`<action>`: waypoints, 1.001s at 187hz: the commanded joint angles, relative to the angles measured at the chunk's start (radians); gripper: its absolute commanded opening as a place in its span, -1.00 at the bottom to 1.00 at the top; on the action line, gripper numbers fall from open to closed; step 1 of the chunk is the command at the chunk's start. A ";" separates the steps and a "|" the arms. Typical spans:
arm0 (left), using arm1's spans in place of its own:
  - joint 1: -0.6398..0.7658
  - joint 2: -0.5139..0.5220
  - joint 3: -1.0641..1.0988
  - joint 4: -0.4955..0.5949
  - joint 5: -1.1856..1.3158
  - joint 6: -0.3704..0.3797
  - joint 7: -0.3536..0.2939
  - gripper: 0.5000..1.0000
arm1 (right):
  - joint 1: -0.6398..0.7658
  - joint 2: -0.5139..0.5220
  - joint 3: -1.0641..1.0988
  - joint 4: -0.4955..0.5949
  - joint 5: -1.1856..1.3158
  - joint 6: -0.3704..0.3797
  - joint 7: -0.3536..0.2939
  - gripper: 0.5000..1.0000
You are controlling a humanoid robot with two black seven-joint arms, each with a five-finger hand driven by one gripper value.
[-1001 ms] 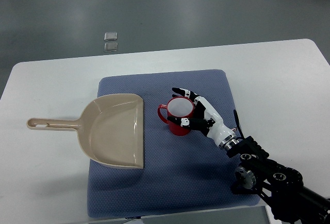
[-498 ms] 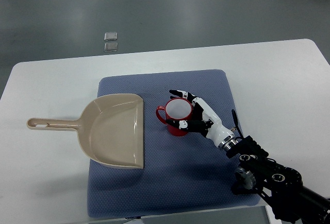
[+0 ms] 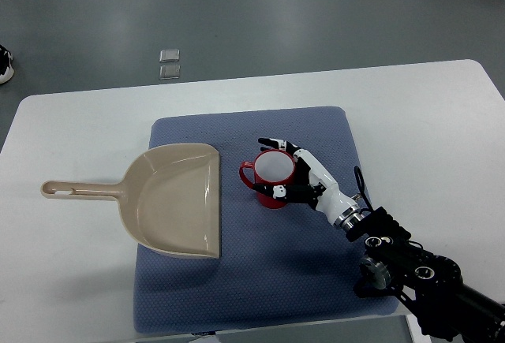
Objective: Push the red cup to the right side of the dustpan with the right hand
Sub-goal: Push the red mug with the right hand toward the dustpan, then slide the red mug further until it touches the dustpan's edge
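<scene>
A red cup (image 3: 270,177) with a white inside stands upright on the blue mat (image 3: 252,280), its handle pointing left toward the dustpan. The beige dustpan (image 3: 175,199) lies flat on the mat's left part, with its long handle reaching left onto the white table. My right hand (image 3: 290,171) rests against the cup's right side. Its fingers are spread, some reaching past the far rim and the thumb at the near side. The hand cups the mug without closing around it. The right arm comes in from the lower right corner. No left arm shows.
The white table (image 3: 426,122) carries the mat in its middle. Two small clear square tiles (image 3: 169,63) lie on the grey floor beyond the table's far edge. A dark shoe tip (image 3: 4,63) shows at the left picture edge.
The hand and cup have shifted slightly left toward the dustpan. A shoe tip has appeared at the left edge.
</scene>
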 commanded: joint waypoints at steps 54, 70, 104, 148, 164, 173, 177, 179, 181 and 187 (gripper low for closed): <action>0.000 0.000 0.000 0.000 0.000 0.000 0.000 1.00 | -0.002 0.000 -0.022 0.000 -0.010 -0.023 0.000 0.71; 0.000 0.000 0.000 0.000 0.000 0.000 0.000 1.00 | -0.004 0.000 -0.027 0.000 -0.005 -0.031 0.000 0.71; 0.000 0.000 0.000 0.000 0.000 0.000 0.000 1.00 | -0.004 0.000 -0.042 0.000 0.004 -0.028 0.000 0.71; 0.000 0.000 0.000 0.000 0.000 0.000 0.000 1.00 | -0.006 0.000 -0.048 0.000 0.010 -0.028 0.000 0.71; 0.000 0.000 0.000 0.000 0.000 0.000 0.000 1.00 | -0.004 0.000 -0.050 0.000 0.010 -0.029 0.000 0.71; 0.000 0.000 0.000 0.000 0.000 0.000 0.000 1.00 | -0.002 0.000 -0.050 0.000 0.010 -0.029 0.000 0.71; 0.000 0.000 0.000 0.000 0.000 0.000 0.000 1.00 | -0.002 0.000 -0.051 0.000 0.010 -0.031 0.000 0.71; 0.000 0.000 0.000 0.000 0.000 0.000 0.000 1.00 | -0.002 0.000 -0.051 0.000 0.010 -0.031 0.000 0.71; 0.000 0.000 0.000 0.000 0.000 0.000 0.000 1.00 | -0.002 0.000 -0.051 0.000 0.010 -0.031 0.000 0.71; 0.000 0.000 0.000 0.000 0.000 0.000 0.000 1.00 | -0.002 0.000 -0.053 0.000 0.010 -0.031 0.000 0.71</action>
